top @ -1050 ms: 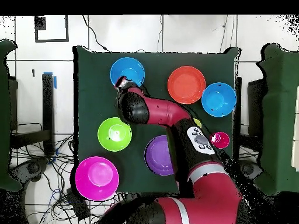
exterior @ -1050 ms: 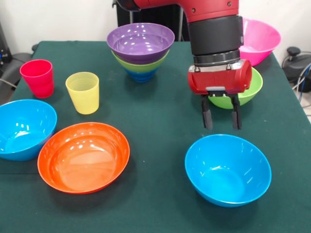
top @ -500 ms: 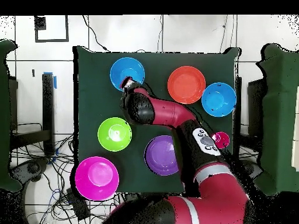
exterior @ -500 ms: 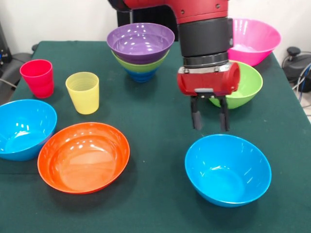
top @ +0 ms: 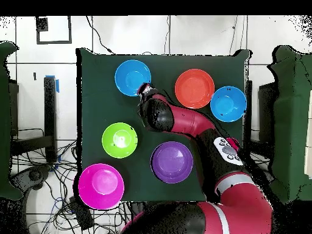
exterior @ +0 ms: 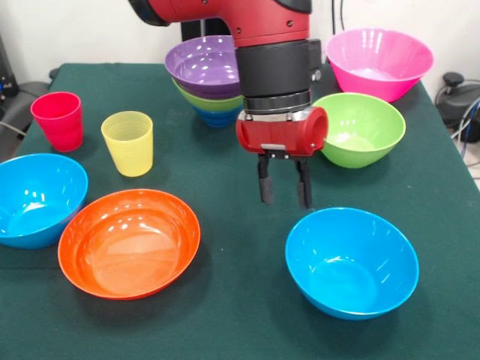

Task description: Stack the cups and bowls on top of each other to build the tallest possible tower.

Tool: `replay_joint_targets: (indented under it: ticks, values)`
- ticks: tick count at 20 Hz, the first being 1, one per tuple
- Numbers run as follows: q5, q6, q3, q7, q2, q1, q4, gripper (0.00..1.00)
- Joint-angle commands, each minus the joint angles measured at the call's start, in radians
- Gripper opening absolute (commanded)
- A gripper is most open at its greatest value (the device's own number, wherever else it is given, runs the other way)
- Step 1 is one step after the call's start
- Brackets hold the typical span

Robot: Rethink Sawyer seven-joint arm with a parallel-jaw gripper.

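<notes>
Where arm (exterior: 247,30) crosses, tower (exterior: 206,82) half-hidden.

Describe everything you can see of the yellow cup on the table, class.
The yellow cup is a small translucent plastic tumbler with faint ridges round its wall. It stands upright and empty, mouth up, on the green table. The red cup stands beside it, apart, and the orange bowl lies nearer the camera. Nothing touches it but the table. In the overhead view the arm hides it.
</notes>
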Motion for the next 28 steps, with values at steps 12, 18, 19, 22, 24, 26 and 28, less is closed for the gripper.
replay_joint_targets:
  ticks: [12, 18, 19, 22, 24, 26, 28]
  values:
    - [-0.059, -0.064, 0.143, 0.072, 0.101, -0.065, 0.038, 1.00]
    - [-0.053, -0.043, 0.146, 0.061, 0.097, -0.068, 0.030, 1.00]
    - [-0.051, -0.040, 0.146, 0.062, 0.096, -0.067, 0.030, 1.00]
    - [-0.048, -0.049, 0.141, 0.069, 0.100, -0.058, 0.028, 1.00]
    - [-0.049, -0.051, 0.138, 0.070, 0.099, -0.054, 0.028, 1.00]
    - [-0.051, -0.054, 0.134, 0.069, 0.100, -0.051, 0.027, 1.00]
    - [-0.050, -0.057, 0.129, 0.071, 0.096, -0.046, 0.029, 1.00]
